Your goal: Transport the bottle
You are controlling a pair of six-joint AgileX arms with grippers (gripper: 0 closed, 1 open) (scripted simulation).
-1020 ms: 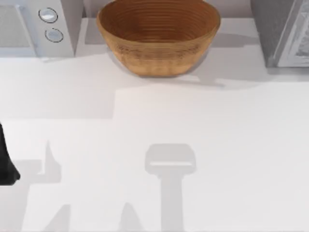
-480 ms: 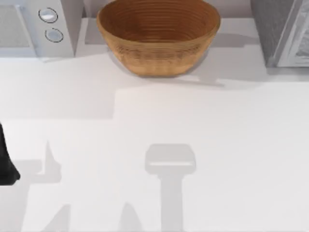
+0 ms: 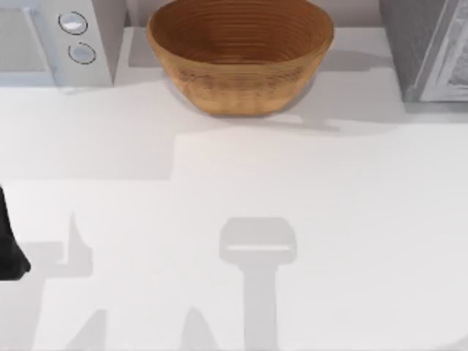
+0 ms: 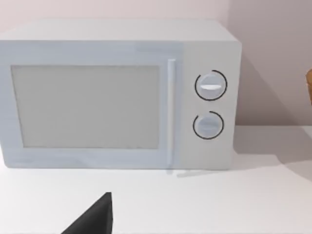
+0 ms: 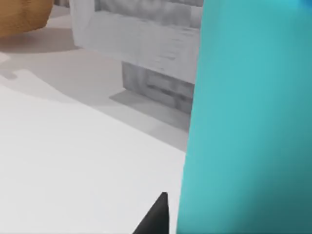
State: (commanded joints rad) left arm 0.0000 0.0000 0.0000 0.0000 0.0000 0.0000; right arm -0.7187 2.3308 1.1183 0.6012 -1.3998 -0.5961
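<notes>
**Bottle close beside my right fingers**

In my right wrist view the cyan bottle [image 5: 248, 122] stands very close, just beside one dark fingertip [image 5: 156, 214] of my right gripper. I cannot tell if the fingers are closed on it. My left arm [image 3: 9, 245] is at the left edge of the counter [image 3: 329, 219]; one left fingertip [image 4: 95, 217] points toward the microwave [image 4: 117, 95]. The state of those fingers I cannot tell. The basket [image 3: 240, 55] stands far from both.
</notes>
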